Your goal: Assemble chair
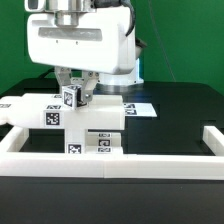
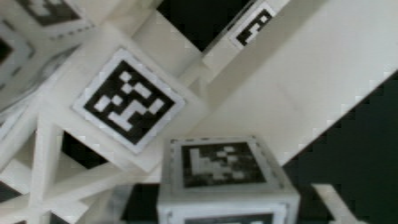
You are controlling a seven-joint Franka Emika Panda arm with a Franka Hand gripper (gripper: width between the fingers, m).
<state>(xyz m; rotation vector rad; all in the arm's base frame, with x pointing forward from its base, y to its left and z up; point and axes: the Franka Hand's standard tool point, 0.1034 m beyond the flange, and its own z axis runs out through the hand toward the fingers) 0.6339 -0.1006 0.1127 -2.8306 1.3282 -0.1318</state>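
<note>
So the gripper (image 1: 76, 88) is clamped down on a small tagged chair part (image 1: 72, 97), right over the white chair pieces (image 1: 85, 122) near the front border rail (image 1: 110, 160). The marker board (image 1: 137, 108) lies behind, toward the exterior view's right.

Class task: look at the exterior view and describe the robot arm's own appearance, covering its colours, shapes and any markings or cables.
The arm is glossy white with rounded, blocky housings and a grey ribbed cylinder at the top. Below hangs a white gripper with two short fingers. A dark joint shows on the exterior view's right. A black cable curves at the arm's top right, but no lettering can be made out.
</note>
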